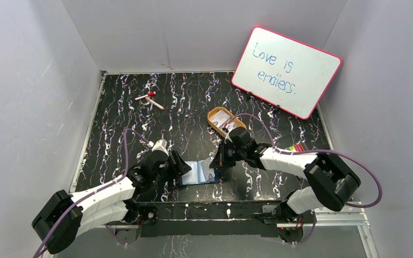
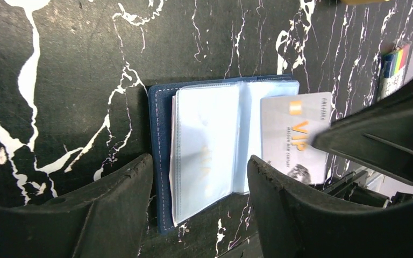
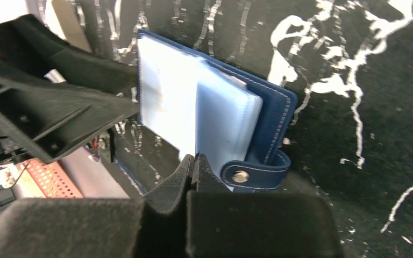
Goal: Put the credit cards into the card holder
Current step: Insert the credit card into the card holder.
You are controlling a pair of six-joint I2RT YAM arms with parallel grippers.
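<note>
Right claw (image 3: 193, 159) pinches credit card (image 2: 293, 134) over card holder (image 2: 160, 140), left claw (image 2: 199, 161) partly open.

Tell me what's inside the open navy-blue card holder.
The navy-blue folding card holder shows pale blue plastic sleeves; a grey plastic VIP card overlaps their edge. Cards hidden within sleeves cannot be told.

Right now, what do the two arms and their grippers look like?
Both the left arm and right arm have white link shells with bulky black joint housings. A purple cable loops along each. The left gripper and right gripper have matte black, wedge-shaped fingers; no markings visible.
</note>
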